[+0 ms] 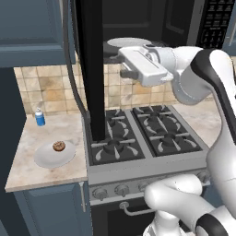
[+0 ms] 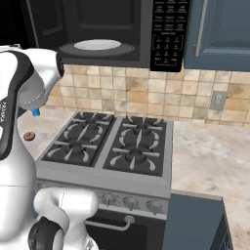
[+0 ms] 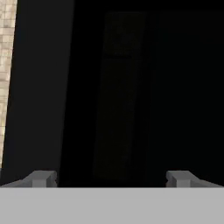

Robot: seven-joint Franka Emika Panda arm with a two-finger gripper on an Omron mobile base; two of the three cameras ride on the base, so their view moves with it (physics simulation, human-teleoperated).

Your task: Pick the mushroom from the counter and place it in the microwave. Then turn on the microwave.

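The mushroom (image 1: 58, 146) (image 2: 29, 135), a small brown lump, lies on a white plate (image 1: 48, 157) on the counter (image 1: 25, 173) left of the stove. The black microwave (image 1: 152, 20) (image 2: 105, 24) hangs above the stove with its door (image 1: 92, 69) swung wide open. A white plate (image 2: 97, 45) shows inside it. My gripper (image 1: 117, 62) (image 3: 111, 178) is up at the microwave's mouth, facing the dark inner side of the door. It is far above the mushroom and to its right. The fingertips (image 3: 43, 177) stand wide apart and hold nothing. The keypad (image 2: 168, 34) is at the microwave's right.
A black gas stove (image 1: 143, 133) (image 2: 112, 141) lies directly below the microwave. A small blue bottle (image 1: 40, 117) (image 2: 35, 112) stands at the back of the left counter. Dark blue wall cabinets (image 1: 27, 32) (image 2: 219, 34) flank the microwave. More counter (image 2: 210, 156) runs right of the stove.
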